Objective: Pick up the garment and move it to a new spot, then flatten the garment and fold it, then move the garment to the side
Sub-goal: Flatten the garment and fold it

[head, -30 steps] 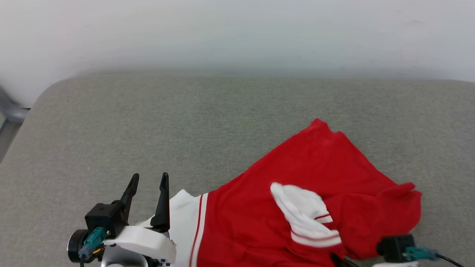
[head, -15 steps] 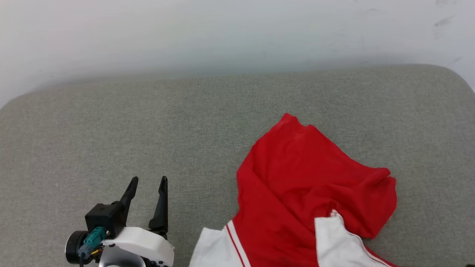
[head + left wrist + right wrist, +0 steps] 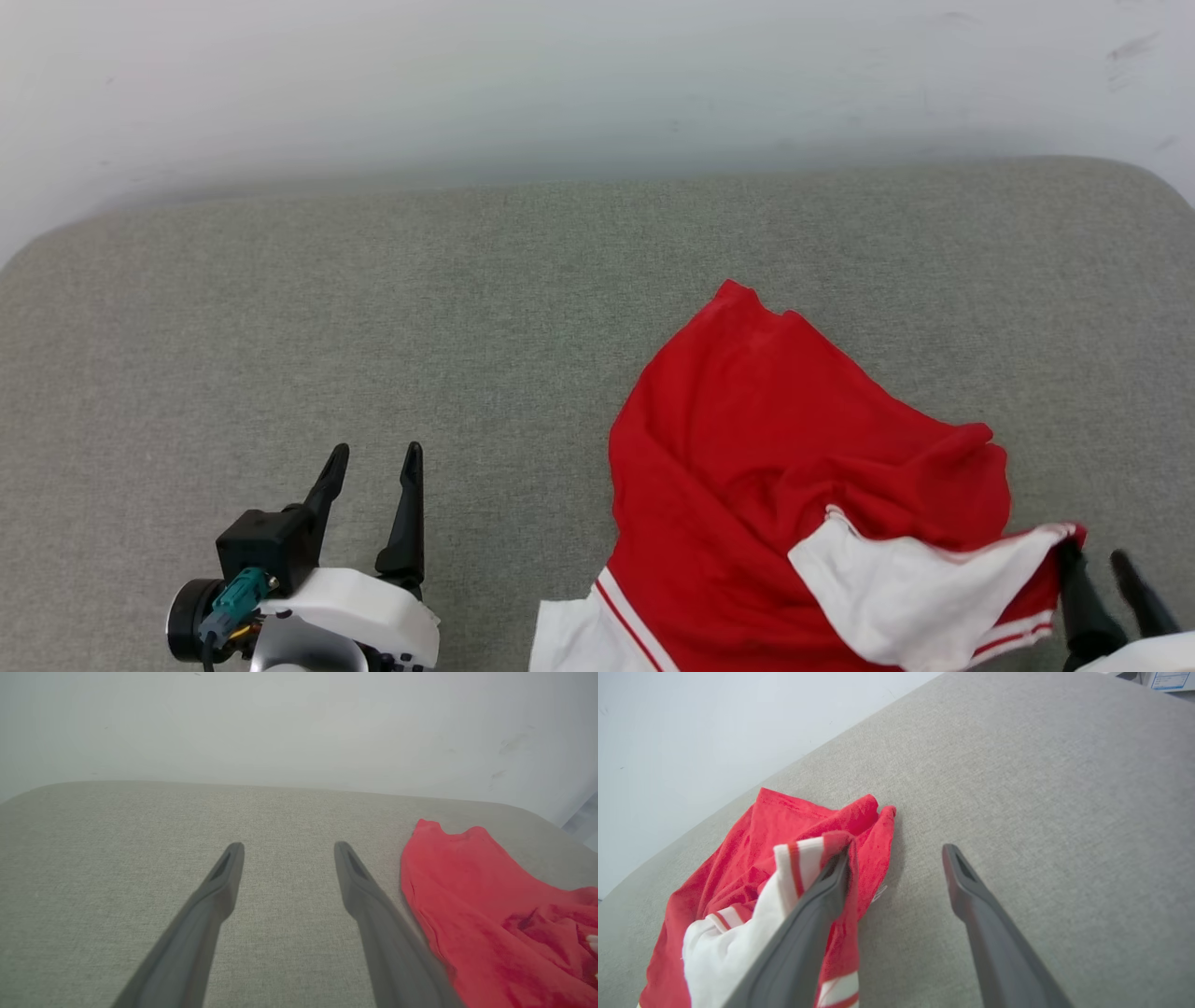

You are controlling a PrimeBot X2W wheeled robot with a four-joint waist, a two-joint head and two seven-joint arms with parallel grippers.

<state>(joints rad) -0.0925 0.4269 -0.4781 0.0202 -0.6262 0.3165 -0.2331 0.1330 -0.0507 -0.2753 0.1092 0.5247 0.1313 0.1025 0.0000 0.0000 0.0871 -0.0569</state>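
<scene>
While you look down from the head camera, you find the garment lying crumpled on the grey fabric counter, between the two sets of jaws and much closer to the right ones. Its red body spreads away from the right jaws towards the pale wall, with one red corner pointing farthest out.

Your right jaws stand wide apart and grip nothing. In the right wrist view you see bare counter between the two dark fingers. The striped cuff of a white sleeve rests against the tip of the finger nearer the garment, on its outer side, and the cloth there is raised off the counter. The rest of that sleeve trails back beside that same finger, towards the wrist. You cannot tell whether the cuff is snagged on the tip or merely leaning on it.

Your left jaws are also fully spread and empty, the fingers pointing out over bare counter. From the left wrist camera, the garment lies off to the right of the fingers, its red edge near the right-hand one but apart from it. A second white, red-striped piece shows at the garment's near edge, between the two sets of jaws
</scene>
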